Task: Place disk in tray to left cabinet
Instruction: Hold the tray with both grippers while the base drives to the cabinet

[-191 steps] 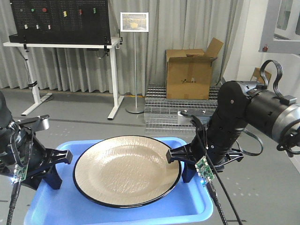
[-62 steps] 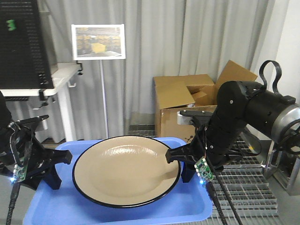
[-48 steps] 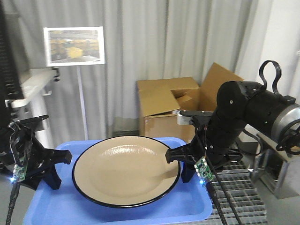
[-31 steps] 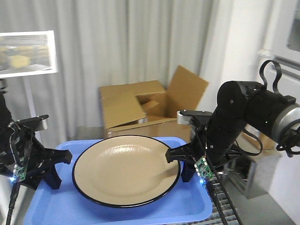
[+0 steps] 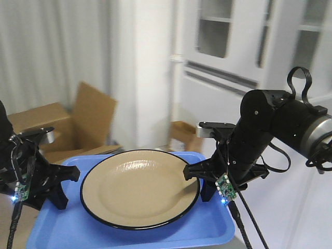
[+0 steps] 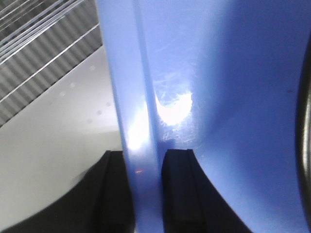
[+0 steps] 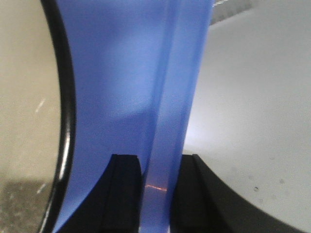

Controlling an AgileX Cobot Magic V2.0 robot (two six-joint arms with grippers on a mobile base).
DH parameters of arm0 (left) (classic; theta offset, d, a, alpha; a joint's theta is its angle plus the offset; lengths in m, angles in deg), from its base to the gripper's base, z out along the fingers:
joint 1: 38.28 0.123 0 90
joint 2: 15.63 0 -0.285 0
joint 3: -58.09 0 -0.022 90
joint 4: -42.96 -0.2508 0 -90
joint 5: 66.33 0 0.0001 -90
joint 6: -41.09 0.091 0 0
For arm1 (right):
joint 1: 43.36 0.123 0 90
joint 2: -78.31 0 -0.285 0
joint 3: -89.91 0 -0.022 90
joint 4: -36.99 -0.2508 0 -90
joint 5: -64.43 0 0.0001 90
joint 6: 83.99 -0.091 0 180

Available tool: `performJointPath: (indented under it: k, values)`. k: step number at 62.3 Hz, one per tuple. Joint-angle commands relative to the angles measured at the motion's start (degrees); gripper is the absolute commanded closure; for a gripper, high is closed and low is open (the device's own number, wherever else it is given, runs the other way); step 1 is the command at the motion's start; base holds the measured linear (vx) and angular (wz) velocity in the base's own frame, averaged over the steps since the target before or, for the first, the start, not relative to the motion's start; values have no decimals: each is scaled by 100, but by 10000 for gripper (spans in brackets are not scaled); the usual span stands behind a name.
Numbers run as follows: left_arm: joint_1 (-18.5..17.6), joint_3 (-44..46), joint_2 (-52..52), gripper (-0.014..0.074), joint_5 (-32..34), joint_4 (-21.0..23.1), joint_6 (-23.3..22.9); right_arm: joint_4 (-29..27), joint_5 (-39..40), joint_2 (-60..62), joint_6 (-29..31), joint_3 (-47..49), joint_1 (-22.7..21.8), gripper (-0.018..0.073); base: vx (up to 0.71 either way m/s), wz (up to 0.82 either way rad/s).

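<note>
At the left edge of the front view the left gripper (image 5: 63,187) is clamped on the short left rim of the blue tray (image 5: 171,231). The wrist view shows one black finger (image 6: 114,194) on each side of that rim. The disk (image 5: 140,189) lies flat in the middle of the tray, filling most of it. On the right, the right gripper (image 5: 199,184) pinches the opposite rim in the same way.

Tray, disk and both grippers sit in the same places in the frame as they did seconds ago, but the room behind them has swept leftward. The pegboard table and sign stand are gone. The cardboard box (image 5: 78,124) has slid from centre right to the left side. So the base seems to be driving and turning with the load held level, and the disk has not slipped.

A white pillar (image 5: 140,78) now stands at centre, just behind the tray. A white unit with glazed panels (image 5: 233,52) fills the upper right. I cannot tell whether it belongs to the left cabinet, as no open shelf is in view. The pillar and box look like the things to clear.
</note>
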Motion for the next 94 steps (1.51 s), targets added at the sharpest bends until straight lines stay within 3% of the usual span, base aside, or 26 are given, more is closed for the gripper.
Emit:
performJointPath:
  k: [1, 58, 94]
  values:
    - [1, 206, 343, 596, -62, -69, 56, 226, -105, 384, 100, 194, -49, 564, 22, -83]
    - [1, 206, 343, 596, -62, -69, 56, 226, -107, 384, 100, 194, -49, 564, 18, -71]
    - [1, 206, 343, 596, -62, -69, 56, 226, -113, 384, 100, 194, -49, 564, 18, -40]
